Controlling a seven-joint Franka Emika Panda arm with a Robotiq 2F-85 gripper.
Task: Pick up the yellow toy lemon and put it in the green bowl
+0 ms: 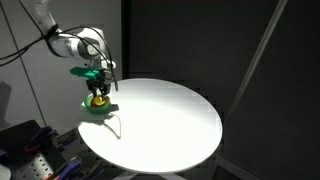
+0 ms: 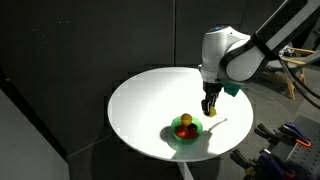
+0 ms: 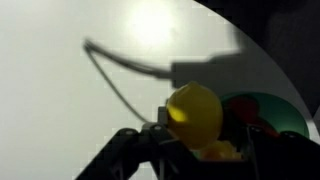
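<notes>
my gripper (image 2: 209,108) is apparently clamping the lemon (image 3: 193,112) across its widest part, just beside the bowl (image 2: 175,137); it is looking light, hard and slick, likely rolling if pinched off-centre.

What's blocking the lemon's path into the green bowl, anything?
Nothing visible. In the wrist view the yellow toy lemon appears right next to the green bowl; a red toy already lies in the bowl, not between them.
</notes>
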